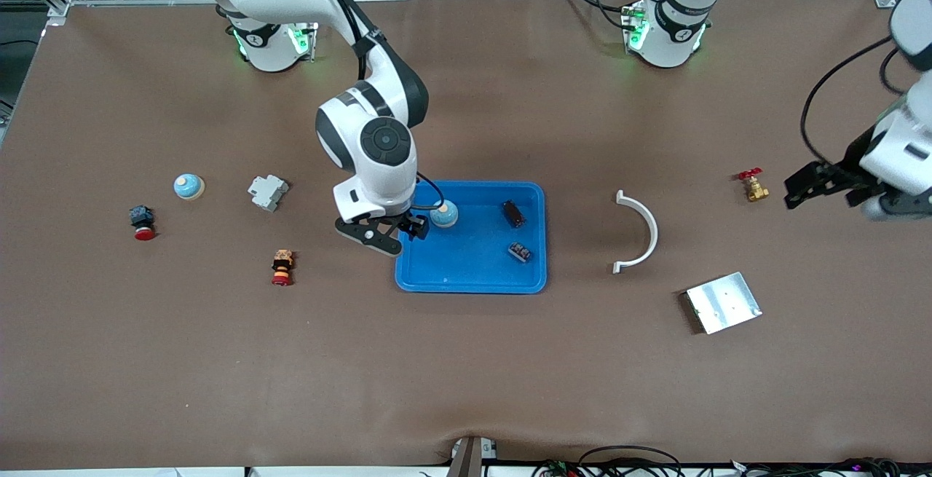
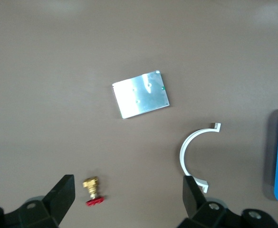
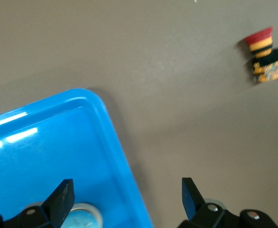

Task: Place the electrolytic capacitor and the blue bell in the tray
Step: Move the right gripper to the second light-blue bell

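The bright-blue tray (image 1: 466,269) lies mid-table. In it are a blue bell (image 1: 443,213) with a pale rim, a black capacitor (image 1: 513,213) and another small dark part (image 1: 519,251). My right gripper (image 1: 404,235) is open and empty, over the tray's rim at the right arm's end, right beside the bell. In the right wrist view the bell (image 3: 81,219) shows by one finger, inside the tray (image 3: 43,156). A second blue bell (image 1: 188,186) sits on the table toward the right arm's end. My left gripper (image 1: 797,189) is open and empty, over the table by a brass valve (image 1: 753,185).
A white curved clip (image 1: 641,233) and a silver plate (image 1: 723,303) lie toward the left arm's end. A grey block (image 1: 267,191), a red-yellow button (image 1: 282,267) and a red button (image 1: 143,223) lie toward the right arm's end. The left wrist view shows the valve (image 2: 92,190), clip (image 2: 191,152) and plate (image 2: 141,94).
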You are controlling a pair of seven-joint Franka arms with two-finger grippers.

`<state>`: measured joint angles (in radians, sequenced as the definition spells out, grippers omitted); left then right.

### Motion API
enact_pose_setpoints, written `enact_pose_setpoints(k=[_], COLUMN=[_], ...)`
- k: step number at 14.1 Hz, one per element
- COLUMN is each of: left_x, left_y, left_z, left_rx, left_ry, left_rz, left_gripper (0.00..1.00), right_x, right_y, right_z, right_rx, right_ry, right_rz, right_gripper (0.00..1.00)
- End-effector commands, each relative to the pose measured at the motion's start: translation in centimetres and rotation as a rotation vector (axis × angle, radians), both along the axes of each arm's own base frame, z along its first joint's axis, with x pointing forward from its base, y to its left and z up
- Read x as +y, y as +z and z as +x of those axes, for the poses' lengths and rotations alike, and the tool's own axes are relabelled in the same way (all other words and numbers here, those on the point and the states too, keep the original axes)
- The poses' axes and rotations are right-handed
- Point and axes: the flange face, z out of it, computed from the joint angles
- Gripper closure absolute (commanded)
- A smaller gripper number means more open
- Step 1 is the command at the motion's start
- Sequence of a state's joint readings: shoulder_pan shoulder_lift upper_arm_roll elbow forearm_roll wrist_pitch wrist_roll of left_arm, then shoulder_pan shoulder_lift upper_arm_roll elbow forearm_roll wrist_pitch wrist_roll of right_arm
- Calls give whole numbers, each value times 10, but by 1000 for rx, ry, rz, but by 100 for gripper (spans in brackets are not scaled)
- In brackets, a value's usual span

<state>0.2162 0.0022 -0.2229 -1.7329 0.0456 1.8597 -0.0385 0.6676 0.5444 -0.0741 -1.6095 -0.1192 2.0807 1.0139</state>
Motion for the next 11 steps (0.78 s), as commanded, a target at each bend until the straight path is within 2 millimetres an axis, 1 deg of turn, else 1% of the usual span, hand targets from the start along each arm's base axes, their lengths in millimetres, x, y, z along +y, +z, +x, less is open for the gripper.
enact_pose_setpoints(k=[1, 2, 4, 5, 6, 9, 11], left_x=[17, 19, 22, 26, 25, 21, 20], left_y=[28, 27, 27, 27, 26, 27, 27], left_z=[0, 2, 2, 2, 1, 1, 2], left_rx=[-19, -17, -19, -17, -10, -1, -2], left_ry=[11, 11, 18, 23, 24, 0, -12], left_rz=[23, 21, 12, 9, 10, 11, 13], left_gripper=[0, 0, 0, 0, 0, 0, 0], right_x=[-43, -56, -77, -90, -107, -165, -198], right_y=[20, 27, 36, 40, 45, 59, 70], right_z=[4, 4, -1, -4, -6, -15, -31], right_rx=[22, 21, 33, 40, 48, 78, 68], right_ry=[46, 48, 74, 84, 98, 183, 222], right_rz=[-7, 0, 0, 0, 1, 11, 26], right_gripper=[0, 0, 0, 0, 0, 0, 0])
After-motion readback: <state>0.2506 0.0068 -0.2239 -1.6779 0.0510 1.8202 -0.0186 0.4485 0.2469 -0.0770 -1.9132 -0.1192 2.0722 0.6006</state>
